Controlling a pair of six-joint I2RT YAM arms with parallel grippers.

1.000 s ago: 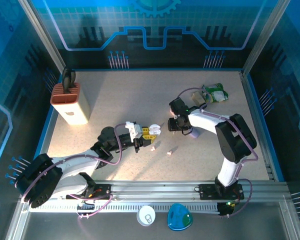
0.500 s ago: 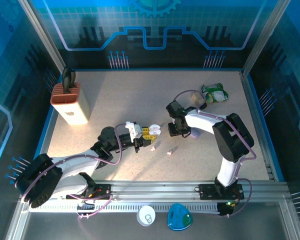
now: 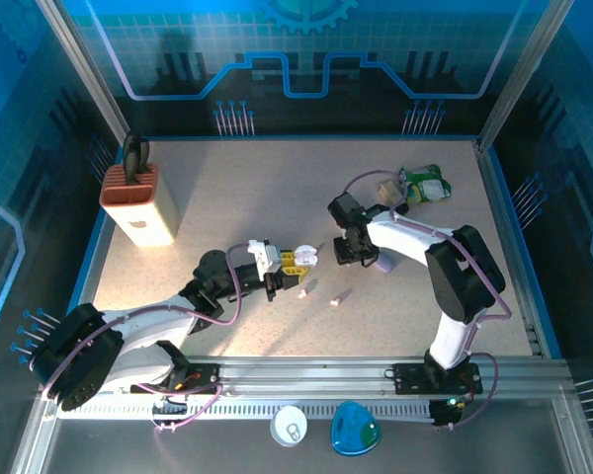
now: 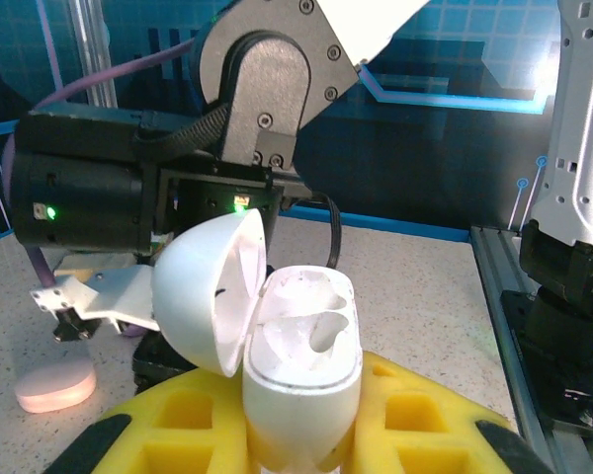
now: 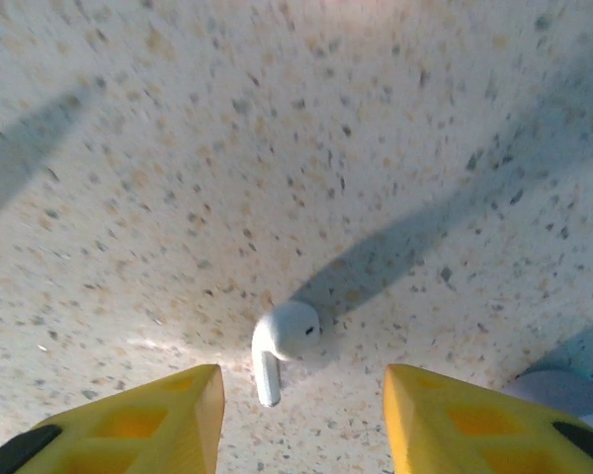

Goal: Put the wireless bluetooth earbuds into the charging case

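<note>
On the table [image 3: 227,188], the step in hand looks like the pickup of a white bud for the open case. To do it well, the right gripper [image 5: 302,395] should come straight down with the bud centred in its gap. In the right wrist view the bud lies a little toward the left-hand finger, so a small sideways correction seems wise. The bud is tiny, smooth and rounded, so it could squirt out or roll if one finger reaches it first. A slow close across the thick head, not the thin stem, should hold it best. The lilac case [image 3: 385,263] sits just beside this gripper, so the descent must keep clear of it.

The left gripper [image 3: 293,261] is clamped tight on the white case [image 4: 301,365], held upright between its yellow fingers. The lid is swung open to the left in the left wrist view, and both sockets look empty. A pink case [image 4: 54,385] lies on the table beyond it.

The right gripper stands partly open and holds nothing. Its yellow fingers [image 5: 158,415] are on either side of the white bud [image 5: 283,342] without touching it. The bud lies flat on the table, with its stem pointing back toward the wrist. Two pink buds [image 3: 336,299] lie nearer the arm bases, apart from both grippers.
</note>
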